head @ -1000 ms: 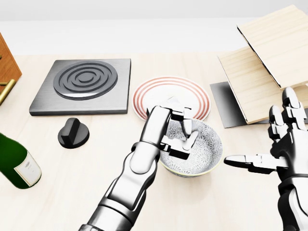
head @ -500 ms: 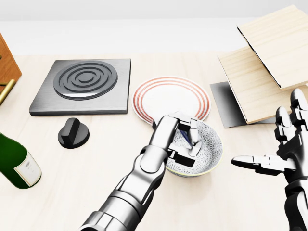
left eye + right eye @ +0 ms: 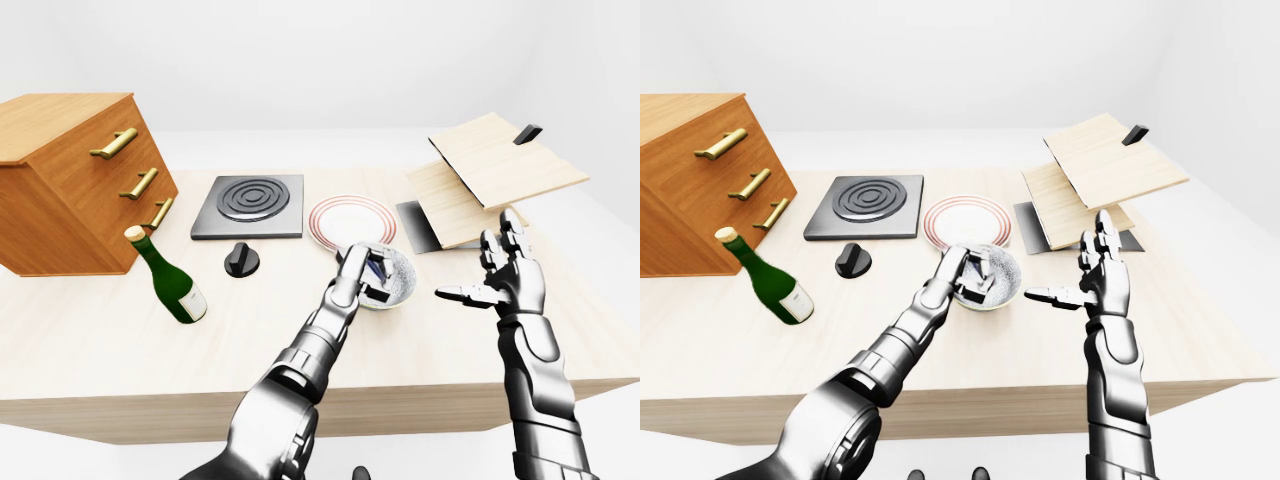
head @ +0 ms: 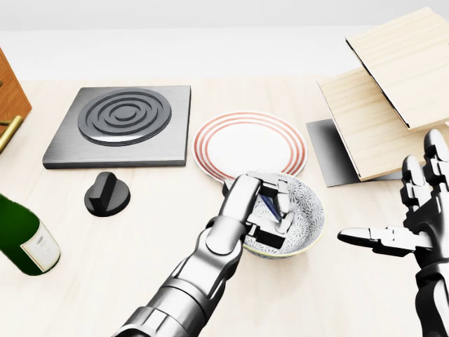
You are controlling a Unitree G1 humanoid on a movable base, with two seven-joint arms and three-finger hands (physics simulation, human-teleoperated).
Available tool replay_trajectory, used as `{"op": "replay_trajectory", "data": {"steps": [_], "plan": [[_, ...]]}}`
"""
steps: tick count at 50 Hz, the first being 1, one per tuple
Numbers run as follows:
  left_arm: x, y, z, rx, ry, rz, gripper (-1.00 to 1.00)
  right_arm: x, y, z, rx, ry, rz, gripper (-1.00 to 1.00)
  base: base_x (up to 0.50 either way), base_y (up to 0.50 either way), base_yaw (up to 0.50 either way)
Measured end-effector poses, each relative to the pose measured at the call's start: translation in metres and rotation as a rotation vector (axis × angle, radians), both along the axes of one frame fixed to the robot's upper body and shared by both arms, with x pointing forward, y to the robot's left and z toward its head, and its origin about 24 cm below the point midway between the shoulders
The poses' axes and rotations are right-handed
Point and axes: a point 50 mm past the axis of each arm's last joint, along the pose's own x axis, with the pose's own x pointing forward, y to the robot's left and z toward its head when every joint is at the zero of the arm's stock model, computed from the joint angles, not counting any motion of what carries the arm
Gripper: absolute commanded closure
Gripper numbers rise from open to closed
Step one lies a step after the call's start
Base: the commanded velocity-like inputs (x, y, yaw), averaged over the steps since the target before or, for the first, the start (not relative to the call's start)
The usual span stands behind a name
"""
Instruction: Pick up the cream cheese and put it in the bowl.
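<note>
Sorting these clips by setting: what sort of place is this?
Likely a simulated kitchen worktop: a stove burner plate with its knob, a striped plate and patterned bowl, plus a wine bottle on a pale wooden table.

Bowl: grey speckled pattern, pale rim. Plate: white, red rings. Bottle: dark green, white label.

Three head-mounted views — one tabletop.
The table is seen steeply and closely in the head view; wider, level eye views share bowl and plate.
</note>
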Motion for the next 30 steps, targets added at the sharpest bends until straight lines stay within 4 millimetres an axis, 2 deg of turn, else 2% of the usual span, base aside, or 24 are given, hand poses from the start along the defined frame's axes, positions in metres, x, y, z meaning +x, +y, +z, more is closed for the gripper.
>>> {"op": "replay_trajectory", "data": {"steps": [8, 9, 13, 14, 16, 30], "plan": [[-0.001, -0.001, -0.001, -0.002, 0.004, -0.003, 1.00, 0.000, 0.000, 0.000, 0.000, 0.000, 0.001, -1.00, 0.00, 0.00, 0.00], [-0.001, -0.001, -0.001, -0.003, 0.004, -0.004, 0.78, 0.000, 0.000, -0.001, 0.001, 0.000, 0.001, -1.00, 0.00, 0.00, 0.00], [-0.001, -0.001, 0.000, -0.008, 0.006, -0.004, 0.44, 0.000, 0.000, -0.001, 0.001, 0.000, 0.001, -1.00, 0.00, 0.00, 0.00], [-0.001, -0.001, 0.000, -0.010, 0.006, -0.003, -0.11, 0.000, 0.000, -0.001, 0.001, 0.000, 0.001, -1.00, 0.00, 0.00, 0.00], [0.000, -0.001, 0.001, -0.015, 0.004, 0.000, -1.00, 0.000, 0.001, -0.001, 0.001, 0.000, 0.001, -1.00, 0.00, 0.00, 0.00], [0.004, -0.001, 0.011, -0.046, -0.017, 0.019, -1.00, 0.001, 0.001, -0.001, 0.000, -0.001, 0.004, -1.00, 0.00, 0.00, 0.00]]}}
